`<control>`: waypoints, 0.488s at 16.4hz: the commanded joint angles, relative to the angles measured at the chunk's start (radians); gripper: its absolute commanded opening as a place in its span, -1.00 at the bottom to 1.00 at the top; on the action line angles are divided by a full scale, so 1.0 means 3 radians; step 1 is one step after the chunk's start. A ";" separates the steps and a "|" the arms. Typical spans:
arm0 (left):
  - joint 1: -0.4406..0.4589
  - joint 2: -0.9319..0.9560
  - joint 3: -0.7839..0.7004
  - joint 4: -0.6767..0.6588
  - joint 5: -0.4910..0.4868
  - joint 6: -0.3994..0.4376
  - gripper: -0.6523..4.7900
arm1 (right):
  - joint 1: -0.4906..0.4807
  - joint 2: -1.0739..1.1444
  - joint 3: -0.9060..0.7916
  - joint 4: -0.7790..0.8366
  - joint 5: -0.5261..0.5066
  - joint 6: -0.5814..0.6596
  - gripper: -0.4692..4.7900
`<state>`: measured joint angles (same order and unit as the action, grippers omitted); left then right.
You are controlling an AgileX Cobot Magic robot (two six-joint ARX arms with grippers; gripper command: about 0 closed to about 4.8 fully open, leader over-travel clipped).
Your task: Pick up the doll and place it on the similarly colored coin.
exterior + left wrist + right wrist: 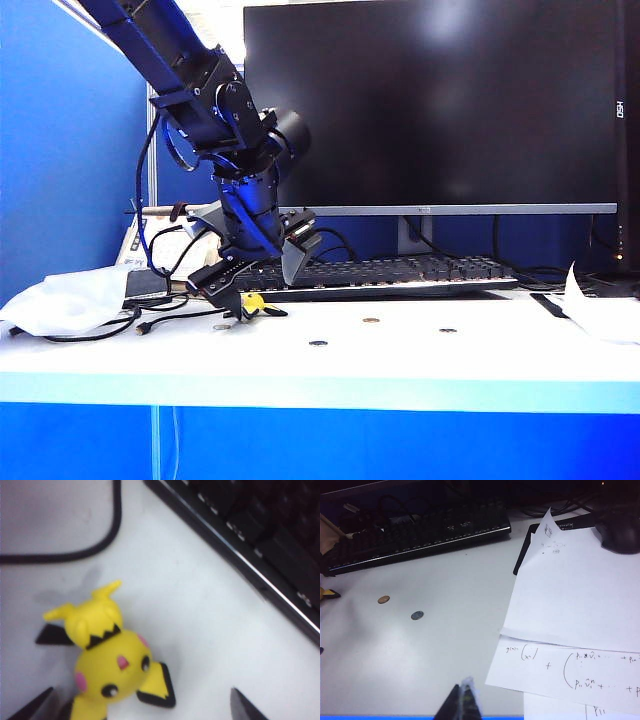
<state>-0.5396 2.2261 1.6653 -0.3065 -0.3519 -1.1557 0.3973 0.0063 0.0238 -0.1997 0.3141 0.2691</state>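
Hovering low over the white table, the left gripper has its fingers spread wide on either side of the doll, which lies on the tabletop just in front of the keyboard, with nothing pinched. The coin sits apart to the doll's right, between two darker coins. At the table's near edge the right gripper has its fingertips pressed together, beside sheets of paper
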 commanded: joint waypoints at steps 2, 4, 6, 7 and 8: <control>0.0041 0.0010 0.0003 -0.0130 -0.0050 0.0011 1.00 | -0.0001 0.0003 -0.0015 0.0004 0.0001 -0.0003 -0.84; 0.0041 0.0010 0.0003 -0.0280 -0.0226 0.0010 1.00 | -0.0001 0.0003 -0.0015 0.0004 0.0001 -0.0003 -0.84; 0.0041 0.0010 0.0003 -0.0371 -0.0334 0.0011 1.00 | -0.0001 0.0003 -0.0015 0.0004 0.0001 -0.0003 -0.84; 0.0042 0.0010 0.0003 -0.0370 -0.0334 0.0010 1.00 | -0.0001 0.0003 -0.0015 0.0004 0.0003 -0.0003 -0.84; 0.0042 0.0010 0.0003 -0.0357 -0.0336 0.0009 1.00 | -0.0001 0.0003 -0.0015 0.0004 0.0003 -0.0003 -0.84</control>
<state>-0.5285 2.2261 1.6672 -0.3908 -0.4568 -1.1526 0.3973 0.0063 0.0238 -0.2001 0.3138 0.2691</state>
